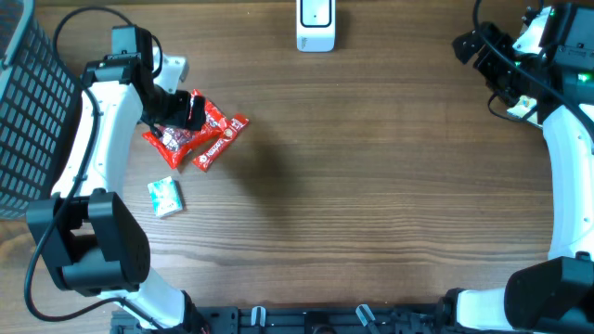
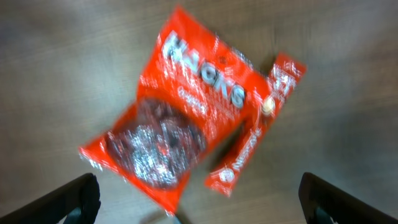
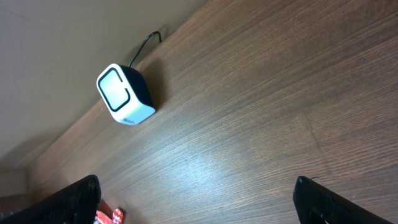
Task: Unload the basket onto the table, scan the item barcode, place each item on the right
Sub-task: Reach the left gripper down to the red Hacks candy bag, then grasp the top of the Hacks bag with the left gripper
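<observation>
You held the left gripper (image 2: 199, 199), spread wide, over the red snack bag (image 2: 180, 118) at the overhead view's left; your right gripper (image 3: 198, 199), equally spread, hung upper right.

Logged brown wood-grain table (image 1: 390, 186), grain running left-right in overhead view. Noted pale sheen on wood in right wrist view, light soft and even. Saw plain beige surface (image 3: 56, 37) beyond table's edge; could not tell wall from floor.
</observation>
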### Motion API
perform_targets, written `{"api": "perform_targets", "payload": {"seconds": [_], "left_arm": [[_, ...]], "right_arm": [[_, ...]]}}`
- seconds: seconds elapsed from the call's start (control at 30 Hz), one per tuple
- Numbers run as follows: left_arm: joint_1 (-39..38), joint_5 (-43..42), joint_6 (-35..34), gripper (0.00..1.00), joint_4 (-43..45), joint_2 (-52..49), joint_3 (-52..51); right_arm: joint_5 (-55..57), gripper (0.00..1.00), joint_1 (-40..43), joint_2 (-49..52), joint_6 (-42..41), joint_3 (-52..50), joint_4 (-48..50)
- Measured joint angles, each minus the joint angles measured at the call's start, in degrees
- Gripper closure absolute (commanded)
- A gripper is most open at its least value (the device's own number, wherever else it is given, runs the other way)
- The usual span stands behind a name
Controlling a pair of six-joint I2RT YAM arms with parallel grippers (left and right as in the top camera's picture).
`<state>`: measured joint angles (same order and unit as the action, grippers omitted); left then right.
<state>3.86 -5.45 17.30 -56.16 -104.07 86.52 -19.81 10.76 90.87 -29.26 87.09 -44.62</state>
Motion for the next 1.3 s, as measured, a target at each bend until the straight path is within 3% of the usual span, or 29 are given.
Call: {"api": "perform_targets", "payload": {"seconds": [0.6,1.3], "left_arm": [[-0.2,-1.0,22.6,0.03,2.6,-9.0,0.0],[2.5,-0.5,26.2,0.15,4.0,-14.1,0.0]], "right_arm": [[0.0,0.00,0.0,0.0,0.0,0.0,0.0],[0.0,0.00,0.0,0.0,0.0,0.0,0.0]]}}
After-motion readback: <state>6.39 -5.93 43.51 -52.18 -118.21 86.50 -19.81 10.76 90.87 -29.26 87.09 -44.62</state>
